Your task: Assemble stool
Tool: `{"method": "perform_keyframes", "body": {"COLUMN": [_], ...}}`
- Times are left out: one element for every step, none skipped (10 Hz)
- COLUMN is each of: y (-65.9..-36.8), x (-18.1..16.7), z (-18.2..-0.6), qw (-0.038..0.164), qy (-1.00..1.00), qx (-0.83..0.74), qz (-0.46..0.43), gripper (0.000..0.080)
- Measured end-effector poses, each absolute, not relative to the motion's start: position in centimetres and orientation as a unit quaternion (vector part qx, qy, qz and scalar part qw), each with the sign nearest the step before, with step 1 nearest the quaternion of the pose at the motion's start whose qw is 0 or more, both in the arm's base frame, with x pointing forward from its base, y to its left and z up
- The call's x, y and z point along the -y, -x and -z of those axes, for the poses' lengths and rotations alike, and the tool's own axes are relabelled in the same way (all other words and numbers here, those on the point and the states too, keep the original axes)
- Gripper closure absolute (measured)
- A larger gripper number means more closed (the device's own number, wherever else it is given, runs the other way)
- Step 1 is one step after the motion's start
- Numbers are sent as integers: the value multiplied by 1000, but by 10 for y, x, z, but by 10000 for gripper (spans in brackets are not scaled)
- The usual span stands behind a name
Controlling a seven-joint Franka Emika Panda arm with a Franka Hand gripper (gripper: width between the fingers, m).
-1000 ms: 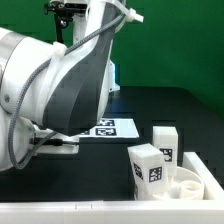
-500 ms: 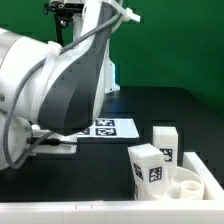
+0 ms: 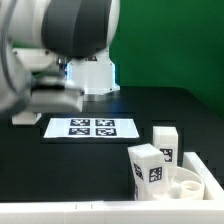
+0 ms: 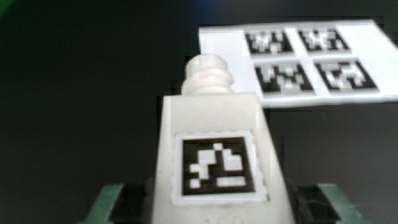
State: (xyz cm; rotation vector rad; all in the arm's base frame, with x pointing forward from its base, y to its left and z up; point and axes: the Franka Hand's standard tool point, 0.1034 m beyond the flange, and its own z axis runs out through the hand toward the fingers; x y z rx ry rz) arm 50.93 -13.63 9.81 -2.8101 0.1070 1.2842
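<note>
In the wrist view my gripper (image 4: 222,206) is shut on a white block stool leg (image 4: 217,150), its greenish fingers (image 4: 121,205) pressing both sides. The leg bears a black-and-white tag and its ribbed peg end points away from the gripper, toward the marker board (image 4: 299,58). In the exterior view two more white tagged legs (image 3: 165,140) (image 3: 148,166) stand upright at the right. The round white seat disc (image 3: 186,186) lies beside them at the lower right. The gripper itself and the held leg show partly at the left edge, under the arm (image 3: 60,40) in that view.
The marker board (image 3: 92,127) lies flat on the black table in the middle of the exterior view. The bulky white and grey arm fills the upper left. A white ledge (image 3: 60,213) runs along the bottom edge.
The arm has swung up, uncovering the whole marker board. The two standing legs and the seat disc have not moved.
</note>
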Motion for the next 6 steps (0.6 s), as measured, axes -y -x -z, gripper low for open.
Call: {"method": "perform_keyframes", "body": {"y": [-506,-510,-526,-539,-560,-568], "x": [136,133,117,85,56,49], "z": [-98,-100,-106,-133,-164,-172], "qw": [26,23,10,12,8,11], "qy": [919,928,942,952,969,981], "qx": [-35,-33,-39,-26,-8,3], "qz": [-392,-370,-332,-304,-249,-195], "gripper": [466,466,466,466,465,465]}}
